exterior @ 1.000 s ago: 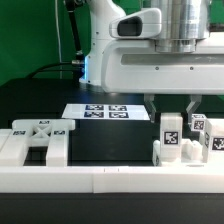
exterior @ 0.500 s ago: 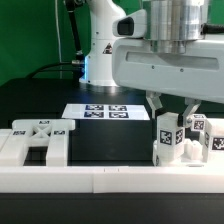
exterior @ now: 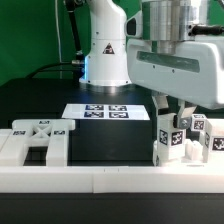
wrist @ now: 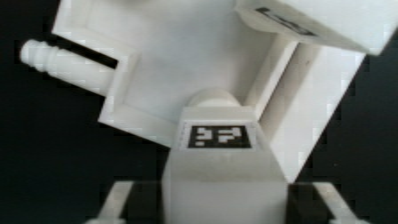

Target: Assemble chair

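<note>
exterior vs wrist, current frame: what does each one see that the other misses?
Exterior only: the arm, the gripper above the upright chair parts, the marker board, a blocky chair part at the exterior view's left, and the border wall. Wrist only: a side peg on a close-up white part. Both: tagged white chair pieces on the black table.

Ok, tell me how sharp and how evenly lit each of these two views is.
Exterior view: the lighting is even and the marker board looks fairly sharp, while the arm's white housing near the lens is bright and a little soft. Wrist view: the white chair part is washed out with soft edges, its tag is blurred, and the background is plain black.
</note>
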You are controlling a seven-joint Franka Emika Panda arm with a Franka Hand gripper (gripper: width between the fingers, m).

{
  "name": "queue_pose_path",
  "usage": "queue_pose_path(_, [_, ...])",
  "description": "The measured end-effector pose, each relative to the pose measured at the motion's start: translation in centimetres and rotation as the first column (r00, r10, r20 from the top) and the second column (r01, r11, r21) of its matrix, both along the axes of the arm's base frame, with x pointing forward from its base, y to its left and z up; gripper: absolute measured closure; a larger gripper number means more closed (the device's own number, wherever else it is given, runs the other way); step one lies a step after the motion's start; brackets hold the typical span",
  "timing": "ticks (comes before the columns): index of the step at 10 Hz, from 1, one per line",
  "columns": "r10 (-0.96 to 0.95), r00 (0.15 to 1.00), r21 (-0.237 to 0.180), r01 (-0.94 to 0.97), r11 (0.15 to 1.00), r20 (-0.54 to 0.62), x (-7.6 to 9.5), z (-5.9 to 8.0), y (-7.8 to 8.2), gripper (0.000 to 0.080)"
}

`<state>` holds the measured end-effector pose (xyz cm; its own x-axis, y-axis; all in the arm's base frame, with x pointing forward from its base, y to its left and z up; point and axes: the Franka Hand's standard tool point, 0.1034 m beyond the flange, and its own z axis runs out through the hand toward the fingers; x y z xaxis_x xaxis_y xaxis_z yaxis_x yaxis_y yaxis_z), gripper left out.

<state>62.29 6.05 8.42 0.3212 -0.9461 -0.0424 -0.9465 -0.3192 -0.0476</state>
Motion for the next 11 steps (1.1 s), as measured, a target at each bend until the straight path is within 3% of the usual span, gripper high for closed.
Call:
queue_pose_path(3, [-0.021,1.0,0.0,0.021,1.0,-0.001,-0.01,-0.01,0.12,0.0497])
queue_pose_path(4, [0.012,1.0,-0.001,-0.012,1.0,0.001,-0.01,-0.01,0.1,0.0316])
queue_pose_path(5, [0.062,0.998,-0.003,-0.062,0.998,0.001,-0.01,0.01,0.03,0.0316])
queue_pose_path(6, [0.161,0.987,-0.009,-0.161,0.987,0.007,0.06,0.08,0.03,0.0187])
queue_pose_path(11, [0.57,0.821,-0.04,-0.569,0.821,0.022,0.28,0.28,0.12,0.0151])
